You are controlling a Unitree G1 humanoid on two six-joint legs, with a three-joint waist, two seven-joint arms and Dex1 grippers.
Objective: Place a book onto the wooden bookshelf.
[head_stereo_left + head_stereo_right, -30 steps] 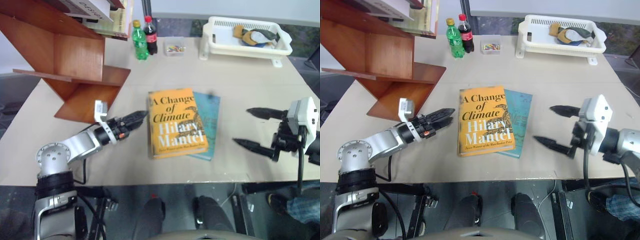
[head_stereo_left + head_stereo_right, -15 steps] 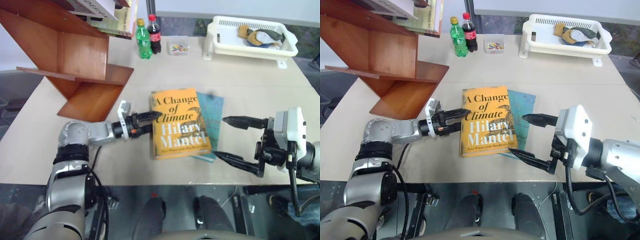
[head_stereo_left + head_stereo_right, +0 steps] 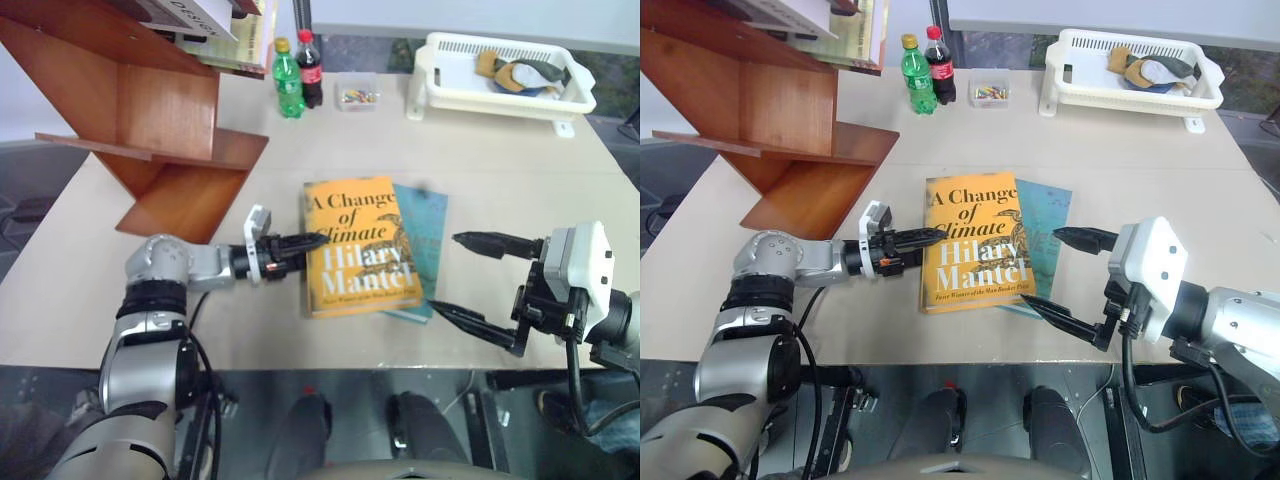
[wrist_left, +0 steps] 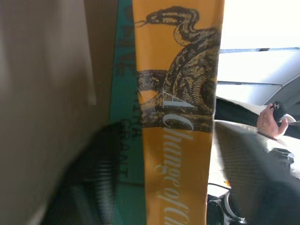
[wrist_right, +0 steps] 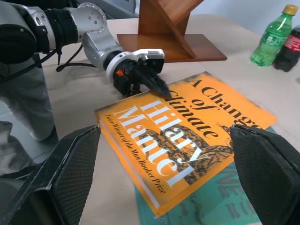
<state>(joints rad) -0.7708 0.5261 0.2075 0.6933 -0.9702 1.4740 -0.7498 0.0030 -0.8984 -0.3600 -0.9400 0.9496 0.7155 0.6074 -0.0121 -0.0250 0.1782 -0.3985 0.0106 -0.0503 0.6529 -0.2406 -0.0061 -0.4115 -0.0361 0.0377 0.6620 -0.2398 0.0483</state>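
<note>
I have the left gripper (image 3: 308,241) at the spine edge of the book (image 3: 359,246), its fingers still well apart but closing with the tips on the orange cover; whether they pinch anything I cannot tell. The book lies flat on the table (image 3: 480,160), resting on a teal book (image 3: 425,240), well apart from the wooden bookshelf (image 3: 150,110). My right gripper (image 3: 468,280) hovers beside it, jaws wide apart and empty. Nothing is lifted yet; by my reading, grasp, carry and placement all remain.
</note>
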